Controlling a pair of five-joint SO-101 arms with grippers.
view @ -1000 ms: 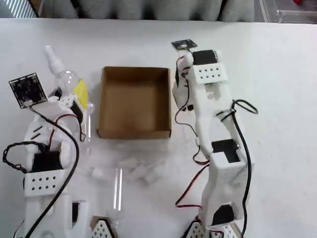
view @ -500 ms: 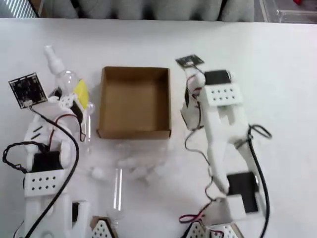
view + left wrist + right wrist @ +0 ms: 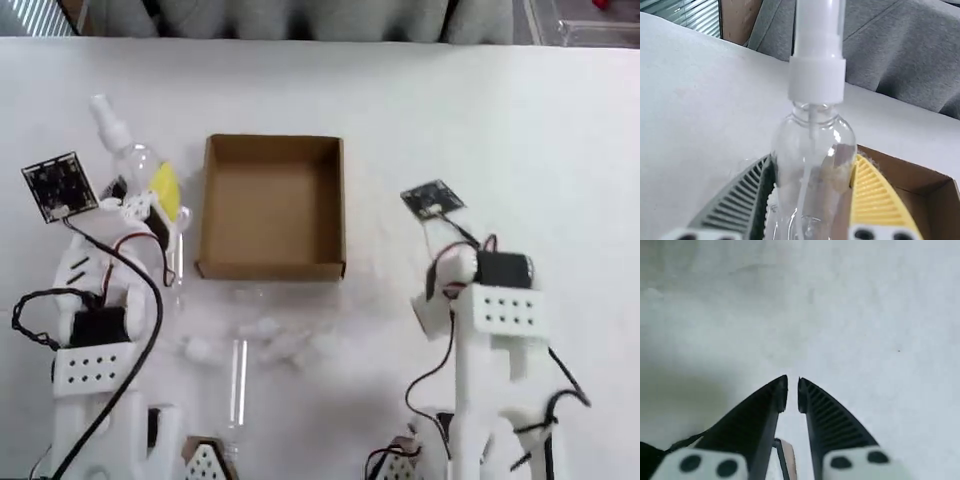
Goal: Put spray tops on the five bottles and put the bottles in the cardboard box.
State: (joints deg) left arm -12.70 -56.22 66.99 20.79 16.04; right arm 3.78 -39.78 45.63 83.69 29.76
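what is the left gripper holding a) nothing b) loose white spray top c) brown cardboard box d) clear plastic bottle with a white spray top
d: in the left wrist view the left gripper has its grey and yellow jaws closed on the clear plastic bottle, with the white spray top on it.

Cardboard box (image 3: 272,267) stands open-topped; loose spray tops (image 3: 280,340) clutter the table (image 3: 560,150) by its near wall

White table (image 3: 560,120), grey fabric (image 3: 900,55) beyond its far edge, slatted blinds (image 3: 690,15) beside it
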